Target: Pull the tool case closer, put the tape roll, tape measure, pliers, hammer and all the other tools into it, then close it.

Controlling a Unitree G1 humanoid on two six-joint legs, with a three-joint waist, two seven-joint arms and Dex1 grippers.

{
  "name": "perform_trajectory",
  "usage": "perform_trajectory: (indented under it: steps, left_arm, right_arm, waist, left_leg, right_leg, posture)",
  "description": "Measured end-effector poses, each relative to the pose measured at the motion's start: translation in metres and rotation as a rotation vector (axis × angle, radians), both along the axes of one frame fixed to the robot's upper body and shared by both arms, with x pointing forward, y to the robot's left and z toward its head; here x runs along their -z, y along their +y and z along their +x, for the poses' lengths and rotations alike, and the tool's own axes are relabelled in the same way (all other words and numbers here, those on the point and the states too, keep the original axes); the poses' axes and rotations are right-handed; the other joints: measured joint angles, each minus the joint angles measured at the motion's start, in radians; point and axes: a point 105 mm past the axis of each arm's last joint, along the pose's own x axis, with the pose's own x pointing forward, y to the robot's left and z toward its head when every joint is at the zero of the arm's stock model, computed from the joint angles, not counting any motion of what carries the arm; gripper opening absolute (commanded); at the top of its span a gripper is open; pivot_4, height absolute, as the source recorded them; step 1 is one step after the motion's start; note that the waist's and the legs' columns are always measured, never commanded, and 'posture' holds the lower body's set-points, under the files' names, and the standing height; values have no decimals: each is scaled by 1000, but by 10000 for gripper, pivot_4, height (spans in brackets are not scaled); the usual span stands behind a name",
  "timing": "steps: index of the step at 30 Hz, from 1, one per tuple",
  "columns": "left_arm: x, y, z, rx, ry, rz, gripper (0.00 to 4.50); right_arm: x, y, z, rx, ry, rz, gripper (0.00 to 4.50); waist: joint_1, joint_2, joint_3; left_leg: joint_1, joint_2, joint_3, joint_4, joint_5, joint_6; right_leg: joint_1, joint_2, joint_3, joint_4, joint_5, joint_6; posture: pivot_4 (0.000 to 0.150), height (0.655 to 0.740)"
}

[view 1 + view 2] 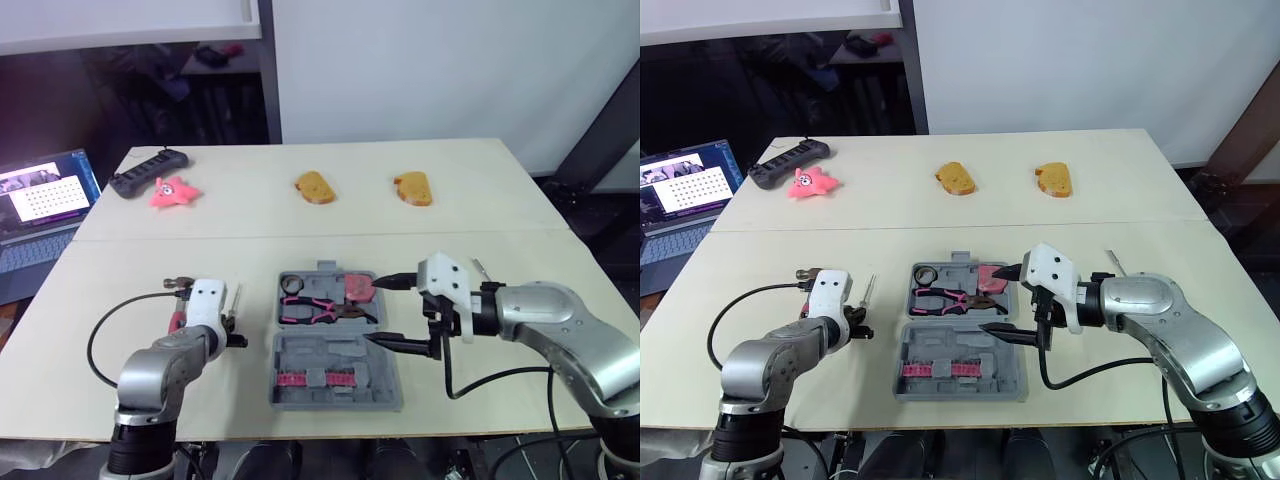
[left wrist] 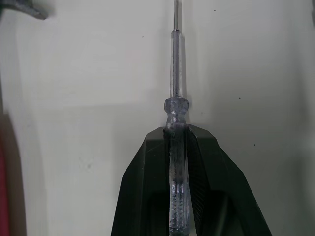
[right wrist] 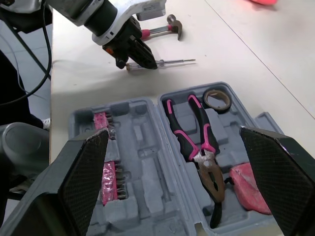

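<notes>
Nearest you, the open tool case [image 1: 382,388] holds pliers [image 1: 325,312], tape roll [image 1: 292,284], tape measure [image 1: 359,288] and pink bits [image 1: 315,379]. Your right end effector [image 1: 375,311] hangs spread above it. The left end effector [image 2: 177,130] clamps a screwdriver [image 2: 175,105] beside it.

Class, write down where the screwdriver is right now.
In the head views, the screwdriver is left of the open tool case, its handle clamped in the left gripper, near the hammer.

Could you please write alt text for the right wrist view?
An open tool case holds pink-handled pliers, a tape roll and a pink tape measure, between the right claw's spread fingers. Beyond it, the left claw grips a screwdriver near the hammer.
</notes>
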Motion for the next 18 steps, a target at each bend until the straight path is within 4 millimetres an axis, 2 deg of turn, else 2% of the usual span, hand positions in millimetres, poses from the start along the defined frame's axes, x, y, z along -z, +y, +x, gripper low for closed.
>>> perform_trajectory:
  steps: [7,16,18]
  left_arm:
    - [-6,12,5,85,6,63,169]
    - [5,9,3,136,-1,87,169]
    - [7,8,4,142,-11,97,10621]
  right_arm:
    - [4,-1,0,29,6,4,45000]
    - [1,3,-2,48,-13,10,45000]
    - [2,2,-1,56,-12,9,45000]
  waist:
    - [-3,-2,1]
    - [-1,1,0]
    - [-1,2,-1]
  left_leg:
    - [-1,0,0,0,0,0]
    - [0,0,0,0,-1,1]
    - [0,0,0,0,-1,1]
  right_leg:
    - [-2,0,0,0,0,0]
    - [0,0,0,-1,0,0]
    - [0,0,0,-1,0,0]
  posture:
    - [1500,7219]
    - [1500,7219]
    - [1500,7219]
